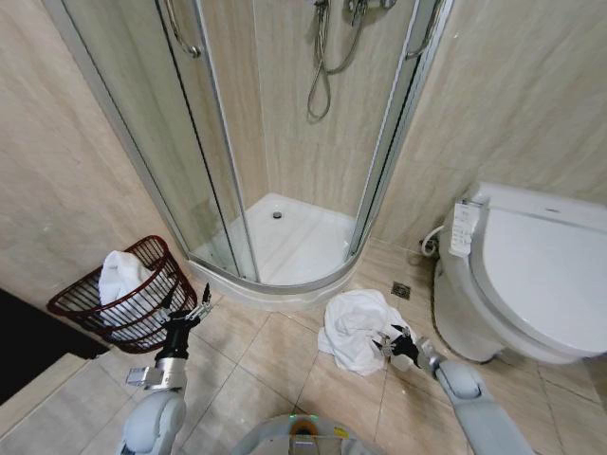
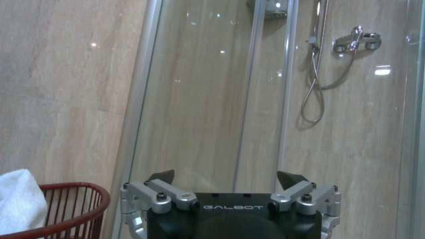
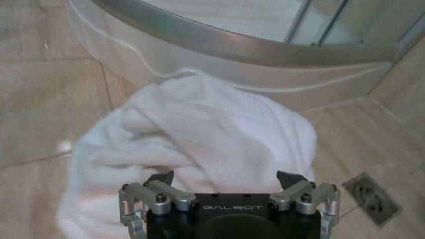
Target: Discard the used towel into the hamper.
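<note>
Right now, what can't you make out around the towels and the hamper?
- Hamper base: head view, cut off by white towel inside and wire ribs.
- Right claw tips: head view, too small against the floor towel.
- Floor towel's near edge: right wrist view, hidden by the claw body.
- Left claw: empty, beside the hamper.

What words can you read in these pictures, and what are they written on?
"GALBOT" - on the black body of the left hand, in the left wrist view.
"GALBOT" - on the black body of the right hand, in the right wrist view, just above the white towel.
The control panel beside the toilet has markings, but they are too small to read.
</note>
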You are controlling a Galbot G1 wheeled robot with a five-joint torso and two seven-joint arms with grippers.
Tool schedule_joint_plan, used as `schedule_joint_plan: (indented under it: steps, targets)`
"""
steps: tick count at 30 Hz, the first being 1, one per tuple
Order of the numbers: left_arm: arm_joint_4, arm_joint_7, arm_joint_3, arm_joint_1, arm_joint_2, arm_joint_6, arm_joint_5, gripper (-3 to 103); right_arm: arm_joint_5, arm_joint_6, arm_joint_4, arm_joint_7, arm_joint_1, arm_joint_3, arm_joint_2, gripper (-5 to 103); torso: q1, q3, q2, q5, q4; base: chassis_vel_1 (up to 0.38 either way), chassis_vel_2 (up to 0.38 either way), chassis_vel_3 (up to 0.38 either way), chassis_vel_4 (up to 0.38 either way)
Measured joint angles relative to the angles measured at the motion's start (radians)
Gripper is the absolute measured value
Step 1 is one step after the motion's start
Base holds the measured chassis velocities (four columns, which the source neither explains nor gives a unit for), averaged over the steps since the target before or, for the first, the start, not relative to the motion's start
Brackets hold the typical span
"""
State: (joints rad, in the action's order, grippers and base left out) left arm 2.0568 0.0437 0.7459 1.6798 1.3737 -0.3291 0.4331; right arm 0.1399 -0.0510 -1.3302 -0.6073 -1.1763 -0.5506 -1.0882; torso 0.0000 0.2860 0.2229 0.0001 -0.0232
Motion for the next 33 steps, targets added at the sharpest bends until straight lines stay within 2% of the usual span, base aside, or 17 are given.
schedule_joint_plan:
  steps: [8,12,22,33]
  targets:
    - [0.003,0.004,-0.003,-0.003,0.018,0.020,-0.033,100,0.018,0.050,0.095,-0.023,0.104,0.053,0.003,100,0.000,0.000,0.000,0.0001,-0.0001,0.000,0.000,0.000,0.000]
    - [0.005,0.004,-0.023,-0.011,0.031,0.041,-0.064,100,0.045,0.094,0.192,-0.034,0.173,0.077,-0.022,100,0.000,0.000,0.000,0.0002,-0.0002,0.000,0.000,0.000,0.000]
    - [0.004,0.001,-0.039,-0.010,0.041,0.049,-0.094,100,0.061,0.108,0.288,-0.026,0.248,0.100,-0.081,100,0.000,0.000,0.000,0.0000,0.0001,0.000,0.000,0.000,0.000]
    - [-0.003,0.001,-0.031,-0.013,0.039,0.048,-0.090,100,0.002,0.055,0.134,-0.057,0.177,0.152,-0.062,100,0.000,0.000,0.000,-0.0003,-0.0002,0.000,0.000,0.000,0.000]
